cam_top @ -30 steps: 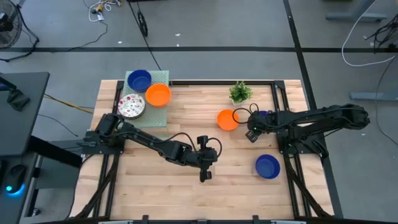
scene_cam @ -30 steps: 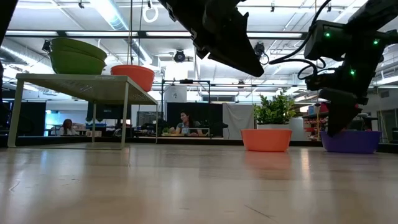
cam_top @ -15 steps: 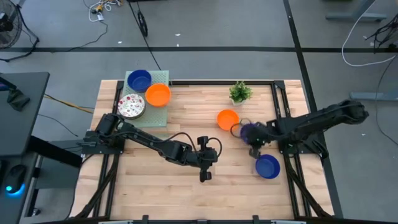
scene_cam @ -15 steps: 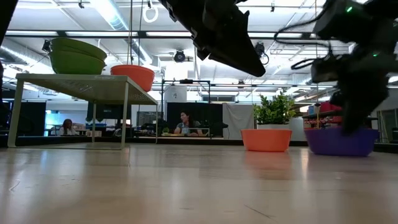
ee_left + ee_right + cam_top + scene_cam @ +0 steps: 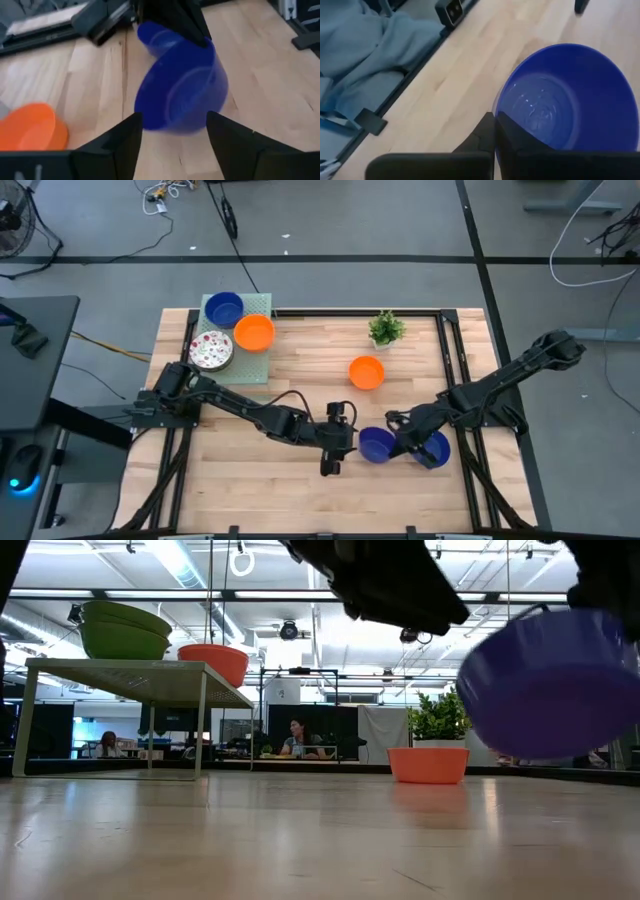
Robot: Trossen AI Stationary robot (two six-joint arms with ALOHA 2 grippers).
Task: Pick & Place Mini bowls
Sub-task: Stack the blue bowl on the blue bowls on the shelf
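My right gripper point(image 5: 396, 445) is shut on a dark blue mini bowl point(image 5: 377, 444) and holds it over the table's near middle. My left gripper point(image 5: 340, 442) stands open just left of that bowl, its two fingers point(image 5: 125, 145) apart with the bowl point(image 5: 180, 90) ahead of them, untouched. A second blue bowl point(image 5: 432, 449) sits on the table right of the held one. An orange bowl point(image 5: 367, 372) sits on its base mid-table. At the back left, a blue bowl point(image 5: 224, 308), an orange bowl point(image 5: 254, 332) and a white red-speckled bowl point(image 5: 211, 352) rest on a raised green stand point(image 5: 262, 304). My right gripper holds the blue bowl by its rim point(image 5: 501, 114), on the side toward the table's right. The shut fingers point(image 5: 492, 132) pinch the wall there, one inside and one outside as far as shows. The bowl point(image 5: 550, 685) hangs tilted, lifted clear of the table.
A small green potted plant point(image 5: 386, 328) stands at the far edge, behind the orange bowl. Black frame rails point(image 5: 455, 355) run along the table's right and left sides. Bare wood lies across the near left and the middle.
My right gripper has gone from beside the orange bowl toward the table's near edge and left, up to my left gripper. It carried the blue bowl along: the bowl stood on the table then and now hangs tilted, lifted clear.
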